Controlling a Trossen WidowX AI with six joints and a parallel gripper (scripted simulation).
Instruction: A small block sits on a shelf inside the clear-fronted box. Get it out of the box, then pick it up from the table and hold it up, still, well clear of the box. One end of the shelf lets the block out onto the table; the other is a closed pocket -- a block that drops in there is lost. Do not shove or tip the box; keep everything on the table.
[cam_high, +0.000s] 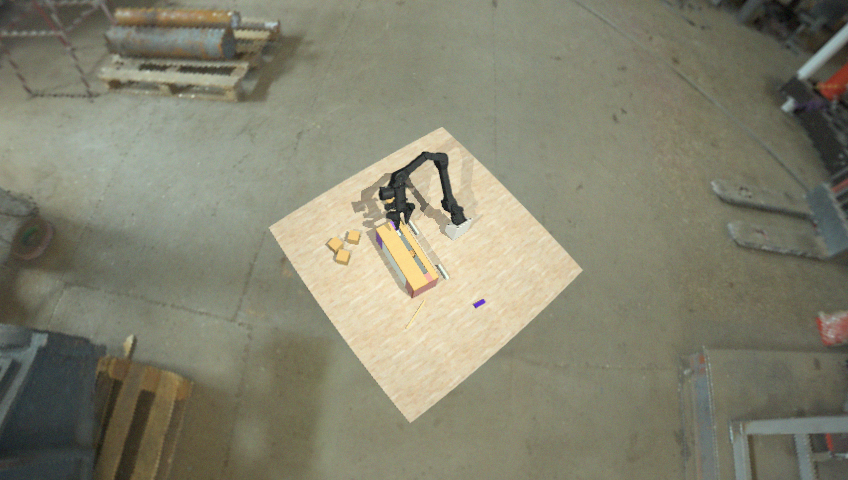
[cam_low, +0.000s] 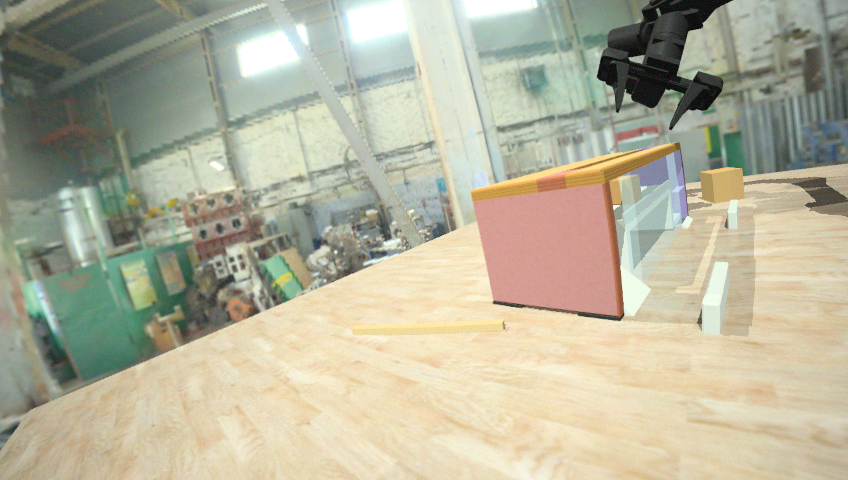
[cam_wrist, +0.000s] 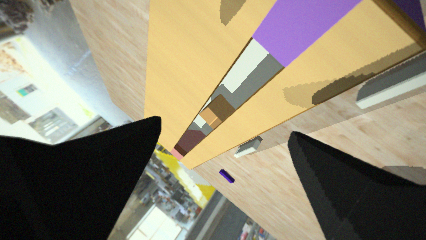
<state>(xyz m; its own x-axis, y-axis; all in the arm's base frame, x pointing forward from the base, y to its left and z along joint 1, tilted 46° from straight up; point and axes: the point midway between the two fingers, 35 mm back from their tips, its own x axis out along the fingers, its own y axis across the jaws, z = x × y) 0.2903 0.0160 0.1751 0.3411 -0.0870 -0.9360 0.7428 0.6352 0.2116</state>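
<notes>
Jaws: black parallel-jaw gripper (cam_low: 652, 104) spread wide, gripping nothing, poised above the purple end of the long orange-topped box (cam_high: 407, 259).
Block: small tan-brown cube (cam_wrist: 216, 112), seen through the roof slot, apparently on the grey shelf inside.
Tabletop: pale wood tabletop (cam_high: 487, 249); a thin yellow stick (cam_low: 427, 327) lies near the box's pink end.

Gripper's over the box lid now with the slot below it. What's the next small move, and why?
Probably ease straight down toward the slot in the box lid. The gripper is open and empty, hovering above the purple end, while the small block sits on the shelf, visible through the slot. Line up one fingertip first; which way to push it cannot be told from here.
</notes>
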